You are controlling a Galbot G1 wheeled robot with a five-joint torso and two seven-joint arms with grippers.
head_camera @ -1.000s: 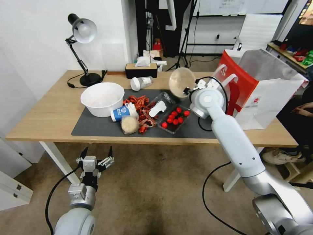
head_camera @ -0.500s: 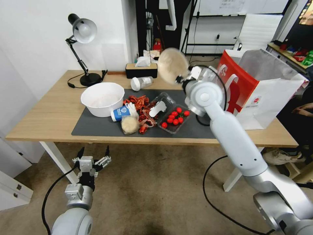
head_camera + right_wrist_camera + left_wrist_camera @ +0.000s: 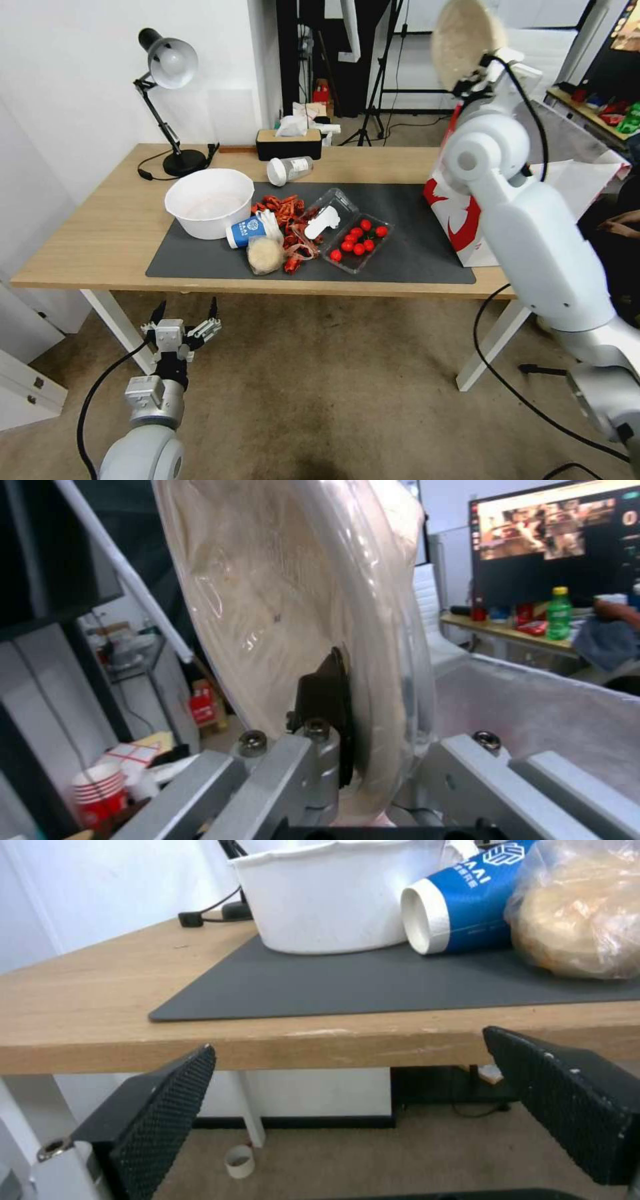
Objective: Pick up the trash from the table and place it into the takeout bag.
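Note:
My right gripper [image 3: 475, 75] is raised high over the takeout bag [image 3: 459, 215], shut on the rim of a beige shallow bowl [image 3: 463, 35] that stands on edge. In the right wrist view the bowl [image 3: 287, 605] sits clamped between the fingers [image 3: 327, 700], with the bag's silvery lining [image 3: 547, 715] below. More trash lies on the table [image 3: 100, 227]: a blue-and-white paper cup [image 3: 245, 231] on its side, a clear bag with a beige lump [image 3: 265, 255], red litter [image 3: 283, 208] and a white-lidded jar [image 3: 290, 169]. My left gripper [image 3: 185, 317] hangs open below the table's front edge.
A large white bowl [image 3: 209, 201] and a clear tray of cherry tomatoes [image 3: 357, 241] sit on the dark mat [image 3: 407, 257]. A desk lamp [image 3: 170, 73] and tissue box [image 3: 289, 141] stand at the back. The left wrist view shows the cup [image 3: 460, 900] and table edge [image 3: 320, 1045].
My right arm has swung the beige bowl up and to the right, from above the mat to high over the takeout bag. The left gripper has barely moved.

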